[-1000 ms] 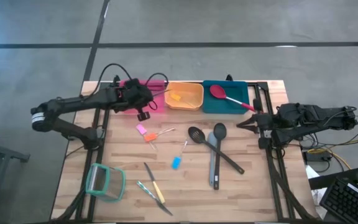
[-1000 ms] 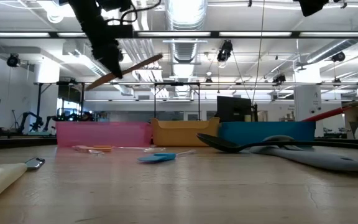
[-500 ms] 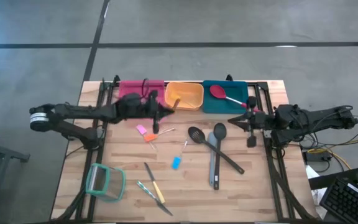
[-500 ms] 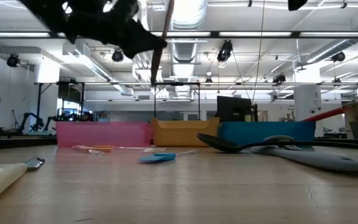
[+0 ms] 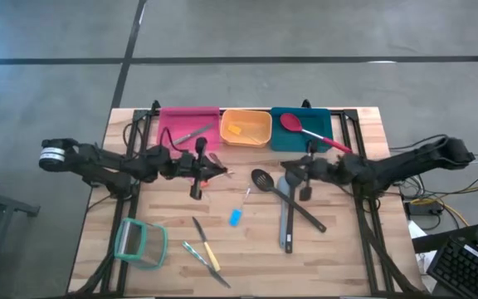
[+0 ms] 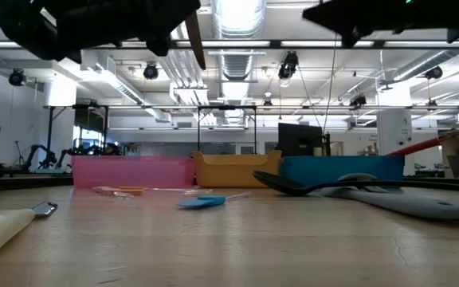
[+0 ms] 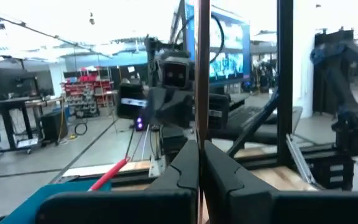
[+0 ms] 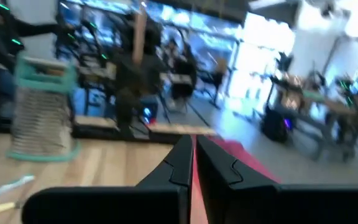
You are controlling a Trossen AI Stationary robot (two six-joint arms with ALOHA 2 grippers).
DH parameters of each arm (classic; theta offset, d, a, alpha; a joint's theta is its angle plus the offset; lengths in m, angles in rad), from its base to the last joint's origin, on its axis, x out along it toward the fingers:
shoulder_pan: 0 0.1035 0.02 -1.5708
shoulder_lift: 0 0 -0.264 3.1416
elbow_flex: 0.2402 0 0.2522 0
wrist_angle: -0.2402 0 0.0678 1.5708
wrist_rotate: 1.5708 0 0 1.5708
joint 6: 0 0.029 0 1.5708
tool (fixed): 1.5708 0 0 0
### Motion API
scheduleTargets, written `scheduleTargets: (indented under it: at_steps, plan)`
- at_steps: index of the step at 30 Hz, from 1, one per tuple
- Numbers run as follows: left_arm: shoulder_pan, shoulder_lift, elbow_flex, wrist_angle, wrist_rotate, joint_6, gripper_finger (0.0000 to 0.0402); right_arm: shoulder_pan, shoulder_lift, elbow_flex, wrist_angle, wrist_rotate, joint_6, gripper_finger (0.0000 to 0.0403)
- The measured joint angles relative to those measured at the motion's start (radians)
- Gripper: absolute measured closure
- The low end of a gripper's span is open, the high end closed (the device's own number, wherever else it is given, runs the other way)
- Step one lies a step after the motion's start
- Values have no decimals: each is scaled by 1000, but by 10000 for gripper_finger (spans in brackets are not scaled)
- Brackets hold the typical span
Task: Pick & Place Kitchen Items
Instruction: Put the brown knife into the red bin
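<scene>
My left gripper [image 5: 214, 169] hovers over the table's middle left, shut on a thin brown stick [image 6: 194, 40], which also shows in the left wrist view [image 7: 202, 74]. My right gripper [image 5: 293, 168] is shut and empty above the heads of a black slotted spoon [image 5: 262, 178] and a grey spoon [image 5: 292, 176], which lie crossed on the table. A red spoon [image 5: 293, 123] lies in the teal bin [image 5: 282, 141], its handle over the rim. A blue piece [image 5: 236, 218] and slim knives [image 5: 204, 245] lie on the table nearer the front. My left gripper pinches the thin brown stick [image 7: 201, 134] between its two fingers. The fingers reach level from the table's left. The stick stands nearly upright across them, its lower end [image 6: 202, 62] hanging below the gripper, lifted clear of the table.
A pink bin [image 5: 173, 118] holding a slim utensil [image 5: 193, 131], an orange bin [image 5: 260, 137] and the teal bin stand in a row at the far edge. A teal-rimmed metal box grater lies at the near left. Bare wood lies at the near right.
My left gripper has gone from over the pink bin toward the table's right and near edge, and the stick has turned from slanted to nearly upright. My right gripper has gone from the table's right edge toward the left, over the spoon heads.
</scene>
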State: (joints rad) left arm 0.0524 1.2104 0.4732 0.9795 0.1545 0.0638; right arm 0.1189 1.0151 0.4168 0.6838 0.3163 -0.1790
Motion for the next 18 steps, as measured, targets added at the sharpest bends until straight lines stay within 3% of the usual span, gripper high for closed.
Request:
scheduleTargets:
  at_steps: [9, 15, 18]
  plan:
    - [-8, 31, 38, -105, -51, 29, 397, -31, 220, 175, 1, -4, 7, 283]
    - [-9, 31, 37, -108, -71, 33, 397, -44, 347, 310, 3, -140, 14, 224]
    - [-9, 31, 37, -112, -75, 34, 397, -54, 407, 372, 3, -153, 12, 207]
